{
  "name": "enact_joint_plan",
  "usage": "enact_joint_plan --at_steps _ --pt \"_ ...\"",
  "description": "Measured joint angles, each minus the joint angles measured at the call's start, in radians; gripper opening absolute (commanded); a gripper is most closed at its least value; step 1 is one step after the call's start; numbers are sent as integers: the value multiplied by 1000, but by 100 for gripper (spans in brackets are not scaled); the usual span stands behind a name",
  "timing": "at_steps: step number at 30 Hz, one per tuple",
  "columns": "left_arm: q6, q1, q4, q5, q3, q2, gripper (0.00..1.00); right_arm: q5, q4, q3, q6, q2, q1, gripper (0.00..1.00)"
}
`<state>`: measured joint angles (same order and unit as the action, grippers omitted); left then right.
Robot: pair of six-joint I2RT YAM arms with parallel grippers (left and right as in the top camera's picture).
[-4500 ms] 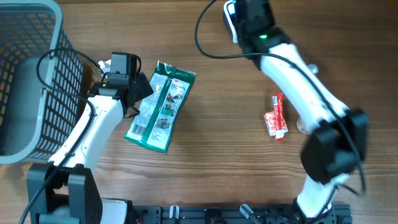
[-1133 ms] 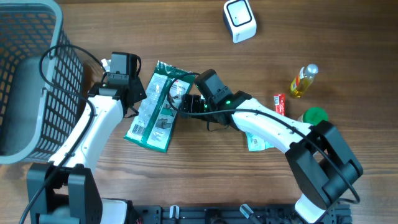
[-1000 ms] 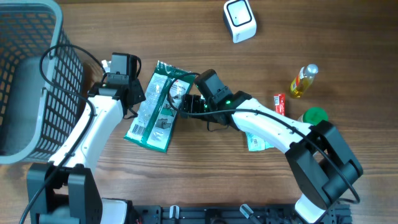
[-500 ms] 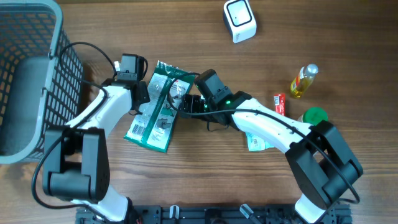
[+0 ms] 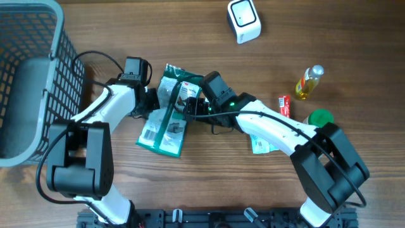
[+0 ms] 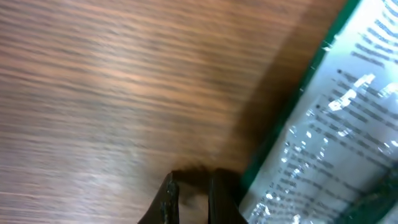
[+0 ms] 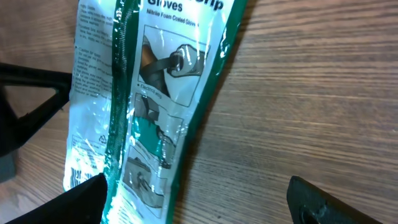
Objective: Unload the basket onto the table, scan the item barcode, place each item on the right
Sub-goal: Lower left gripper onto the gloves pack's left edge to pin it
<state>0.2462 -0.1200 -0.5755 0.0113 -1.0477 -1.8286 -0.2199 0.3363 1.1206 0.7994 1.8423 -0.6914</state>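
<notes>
Risk: the bag (image 5: 166, 120) looks slippery and floppy, so it may be sliding or folding over and hiding its code when a hand is closing on it.
Left hand (image 6: 189, 199): it is pinching shut on nothing, sitting just beside the bag's left edge.
Right hand (image 5: 188, 106): it is standing wide open over the bag's top half, gripping nothing.
Bag: it is lying on the tabletop (image 5: 209, 180), between both hands.
Scanner (image 5: 243, 21): it is sitting well apart from the bag, past the bag's top end.

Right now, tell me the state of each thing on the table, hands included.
glove packet, lying on the table, printed side up
left hand, shut, at the packet's edge
right hand, open, at the packet
scanner, standing alone, untouched
bottle, cap on
basket, upright, mouth up
</notes>
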Motion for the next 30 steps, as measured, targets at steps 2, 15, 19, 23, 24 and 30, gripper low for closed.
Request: enact_joint_plan --at_steps 2,15,19,23,24,30 --pt "-2 1 -23 -49 -2 2 4 0 3 0 0 0 0 91" --pt "-25 0 -159 -153 -31 -3 4 -12 48 0 0 0 0 89" --pt "-40 0 -245 -160 -142 -5 4 -14 48 0 0 0 0 89" --pt "-101 0 -259 -194 -179 -5 4 -16 48 0 0 0 0 89" --pt "-116 0 -260 -201 -179 -5 4 -16 48 0 0 0 0 89" --pt "-179 0 -230 -219 -163 -10 4 -16 48 0 0 0 0 89"
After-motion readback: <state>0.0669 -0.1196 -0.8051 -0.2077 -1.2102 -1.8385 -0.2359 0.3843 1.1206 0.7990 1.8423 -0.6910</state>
